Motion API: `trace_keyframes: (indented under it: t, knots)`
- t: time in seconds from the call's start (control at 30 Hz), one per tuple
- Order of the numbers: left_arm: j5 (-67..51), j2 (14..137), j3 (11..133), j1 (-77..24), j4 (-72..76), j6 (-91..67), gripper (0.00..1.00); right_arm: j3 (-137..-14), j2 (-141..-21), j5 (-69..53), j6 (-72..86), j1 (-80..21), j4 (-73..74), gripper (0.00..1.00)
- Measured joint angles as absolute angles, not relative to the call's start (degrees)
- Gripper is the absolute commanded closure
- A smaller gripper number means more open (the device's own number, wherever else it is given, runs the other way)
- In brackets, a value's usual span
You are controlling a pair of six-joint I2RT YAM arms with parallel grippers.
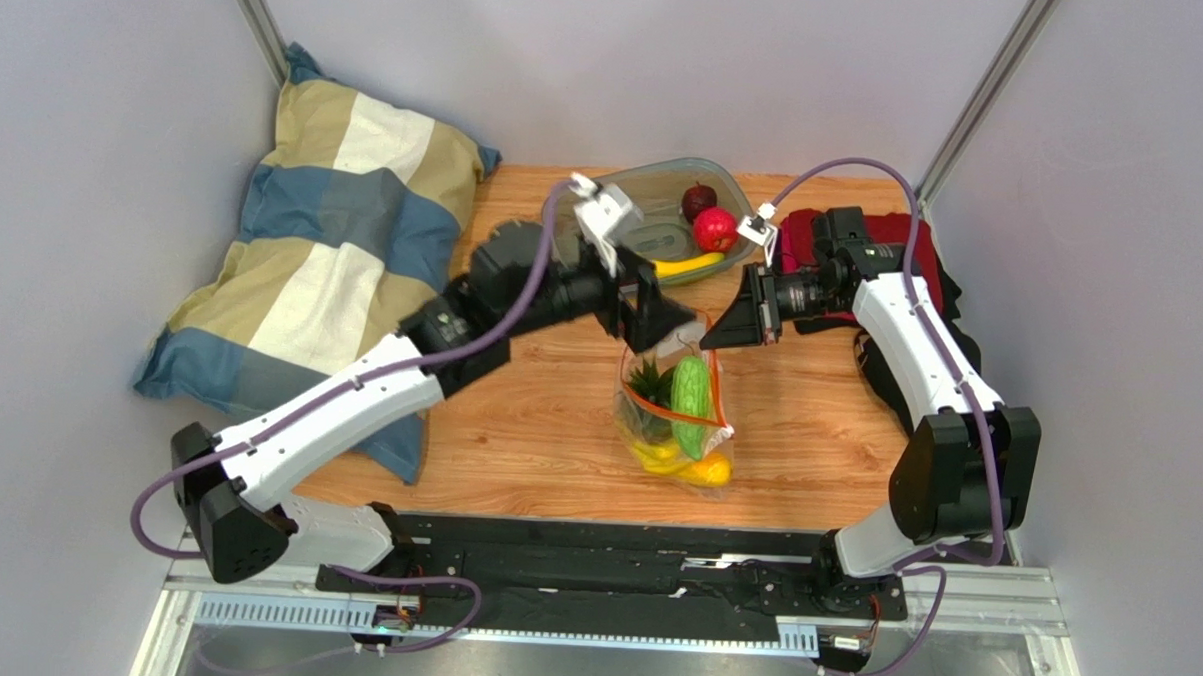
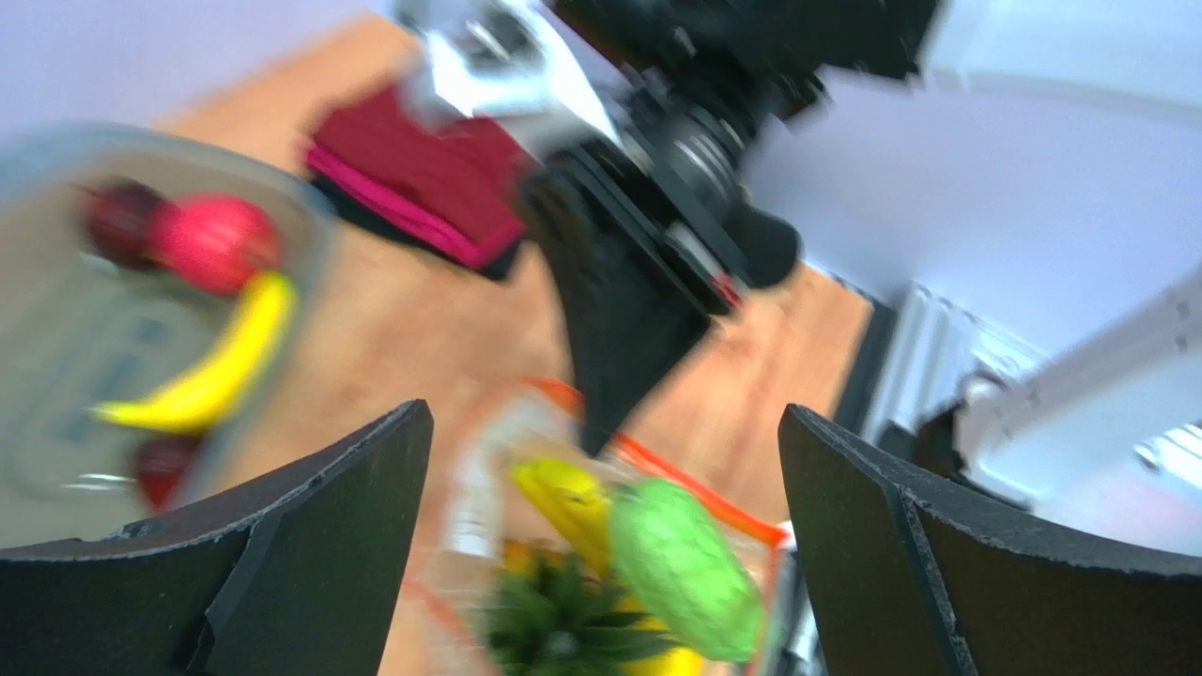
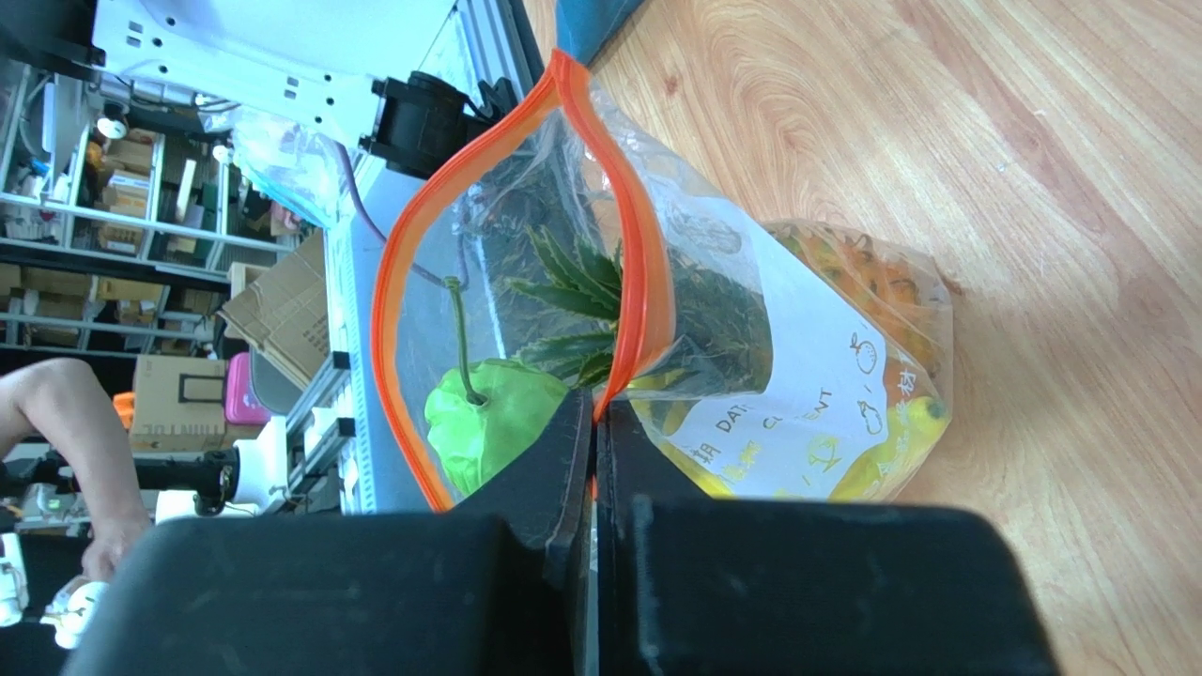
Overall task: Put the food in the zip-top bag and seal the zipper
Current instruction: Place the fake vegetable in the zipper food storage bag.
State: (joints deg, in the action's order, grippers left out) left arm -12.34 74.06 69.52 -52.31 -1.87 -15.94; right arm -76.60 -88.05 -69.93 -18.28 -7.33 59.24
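Note:
The zip-top bag (image 1: 677, 416) stands mid-table with its mouth open; a pineapple (image 1: 651, 385), a green cucumber (image 1: 691, 403) and yellow fruit (image 1: 661, 457) are inside. My right gripper (image 1: 724, 331) is shut on the bag's orange-red zipper (image 3: 638, 268) edge and holds the mouth up. My left gripper (image 1: 657, 319) is open and empty, just above the bag's mouth; in its blurred view the cucumber (image 2: 684, 566) and pineapple (image 2: 565, 620) lie between the fingers. A banana (image 1: 689, 263), a red fruit (image 1: 715, 230) and a dark purple fruit (image 1: 698, 201) lie in the grey-green tray (image 1: 646, 190).
A plaid pillow (image 1: 326, 239) lies at the back left. A red and black cloth bundle (image 1: 911, 252) sits at the back right behind my right arm. Grey walls close in the table on three sides.

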Motion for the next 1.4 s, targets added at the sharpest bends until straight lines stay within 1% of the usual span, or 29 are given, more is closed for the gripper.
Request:
trace_keyframes:
  t: [0.03,0.1,0.17,0.33,0.47,0.63,0.7,0.8,0.83,0.87,0.9,0.97,1.1,1.2,1.23,1.3,1.4]
  knots:
    - [-13.23,74.06,72.31,-50.57,-4.01,-15.03,0.10,-76.73,-88.05,-69.82,-18.96,-7.27,59.86,1.00]
    - [-14.61,74.61,78.85,-47.13,-9.50,-12.47,0.36,-77.78,-88.05,-69.08,-20.29,-7.07,61.87,1.00]
    - [-16.71,75.48,84.01,-45.45,-13.30,-9.47,0.57,-79.55,-88.05,-68.64,-21.34,-6.96,63.44,1.00]
    - [-23.90,77.30,85.30,-46.89,-19.97,-3.20,0.62,-83.11,-88.16,-68.38,-22.72,-6.92,66.28,1.00]
    - [-26.89,84.40,86.02,-49.50,-25.23,0.32,0.61,-84.18,-88.53,-68.31,-23.46,-6.94,68.40,1.00]
    - [-26.61,93.76,87.42,-55.33,-32.25,3.95,0.63,-84.18,-89.34,-68.18,-23.90,-6.94,70.00,1.00]
    - [-26.72,97.80,89.32,-57.25,-34.46,4.21,0.62,-84.18,-89.86,-68.03,-24.12,-6.94,70.35,1.00]
    - [-27.05,103.18,93.30,-58.13,-35.88,4.10,0.50,-84.16,-90.80,-67.35,-24.80,-6.98,71.53,1.00]
    - [-27.51,103.46,93.47,-57.76,-35.64,3.95,0.41,-84.16,-91.02,-67.26,-25.06,-6.98,71.57,1.00]
    - [-28.25,103.31,93.17,-57.21,-35.48,3.60,0.36,-84.14,-91.15,-67.09,-25.43,-6.94,71.55,1.00]
    - [-29.30,102.32,92.20,-56.45,-34.46,3.11,0.28,-84.03,-91.20,-67.05,-25.78,-6.92,71.53,1.00]
    - [-31.14,98.45,88.82,-54.92,-31.97,2.68,0.22,-83.90,-91.24,-66.96,-26.55,-6.81,71.55,1.00]
    - [-33.69,87.74,86.06,-51.11,-29.89,2.26,0.19,-83.83,-91.77,-66.96,-27.57,-5.89,71.57,1.00]
    - [-35.59,81.84,88.44,-46.81,-26.79,0.30,0.15,-83.79,-92.51,-67.02,-28.47,-3.90,71.57,1.00]
    - [-35.18,81.08,89.89,-43.44,-25.80,-0.16,0.15,-83.61,-92.62,-67.00,-28.80,-3.18,71.55,1.00]
    - [-32.84,81.93,93.47,-39.03,-24.43,-0.64,0.14,-82.96,-92.64,-66.96,-29.36,-1.93,71.64,1.00]
    - [-28.38,89.30,101.58,-33.89,-24.49,-1.08,0.13,-81.30,-92.64,-66.94,-30.28,-0.54,71.57,1.00]
